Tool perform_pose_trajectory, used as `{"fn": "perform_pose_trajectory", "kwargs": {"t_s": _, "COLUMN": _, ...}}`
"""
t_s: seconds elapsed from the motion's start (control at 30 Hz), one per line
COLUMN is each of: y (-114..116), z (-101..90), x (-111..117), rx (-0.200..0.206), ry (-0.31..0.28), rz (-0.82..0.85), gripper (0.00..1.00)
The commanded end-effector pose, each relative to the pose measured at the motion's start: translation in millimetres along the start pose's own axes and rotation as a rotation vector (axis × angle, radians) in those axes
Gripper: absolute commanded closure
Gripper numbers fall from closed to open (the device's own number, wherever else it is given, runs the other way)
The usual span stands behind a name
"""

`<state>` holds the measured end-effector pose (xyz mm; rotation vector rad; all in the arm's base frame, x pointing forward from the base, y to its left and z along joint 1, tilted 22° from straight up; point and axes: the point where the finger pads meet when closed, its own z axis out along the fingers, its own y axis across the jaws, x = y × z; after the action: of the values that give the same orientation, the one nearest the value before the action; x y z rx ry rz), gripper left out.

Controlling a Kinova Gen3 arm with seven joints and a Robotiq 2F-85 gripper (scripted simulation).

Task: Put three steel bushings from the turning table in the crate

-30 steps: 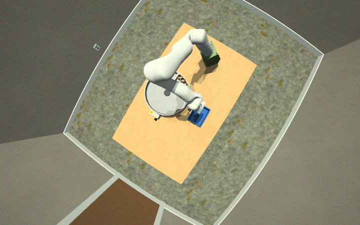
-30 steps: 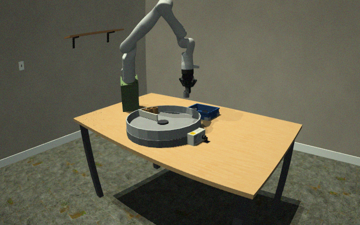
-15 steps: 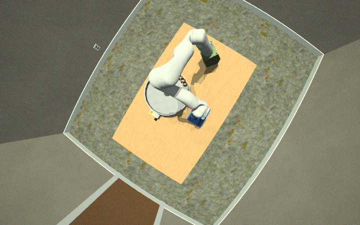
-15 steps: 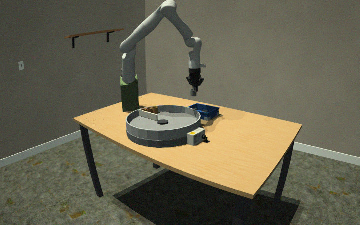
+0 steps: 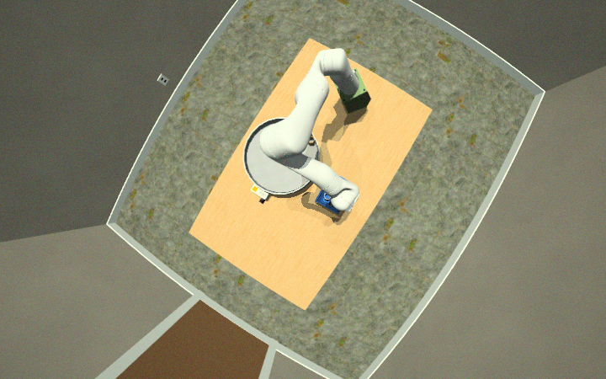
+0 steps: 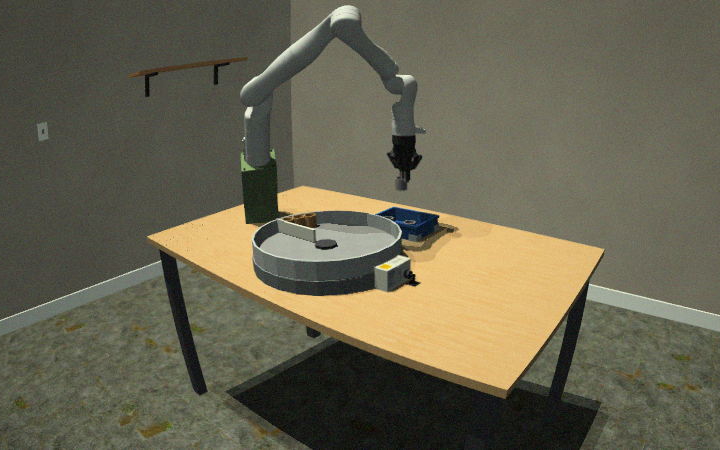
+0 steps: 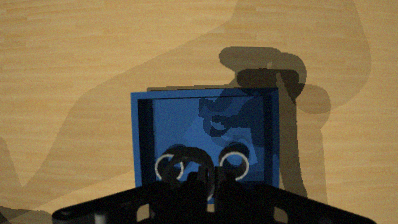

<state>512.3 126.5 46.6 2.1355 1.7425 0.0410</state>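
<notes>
Over wood table (image 5: 268,245) (image 6: 491,313) (image 7: 60,55), w/ gripper (image 6: 405,175) (image 7: 210,178) clamped on 3rd bushing (image 6: 400,184) (image 7: 193,152), above crate (image 5: 337,211) (image 6: 425,228) (image 7: 134,130). Avoid 2 placed bushings (image 5: 327,197) (image 6: 409,223) (image 7: 247,169) (image 7: 158,171), approx 4 & 8 o'clock in wrist view; aim twd 12, lower upright, settle, release gently.

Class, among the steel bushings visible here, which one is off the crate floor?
The steel bushing pinched by the gripper, hanging above the blue crate; the other two stand inside it.
</notes>
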Motion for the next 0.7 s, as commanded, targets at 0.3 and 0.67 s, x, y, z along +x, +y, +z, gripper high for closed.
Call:
{"fn": "perform_pose_trajectory", "kwargs": {"t_s": 0.3, "y": -2, "z": 22.2, "x": 3, "rx": 0.003, "ry": 0.0, "rz": -0.004, "gripper": 1.0}}
{"fn": "perform_pose_trajectory", "kwargs": {"t_s": 0.67, "y": -2, "z": 27.3, "x": 3, "rx": 0.004, "ry": 0.0, "rz": -0.005, "gripper": 1.0}}
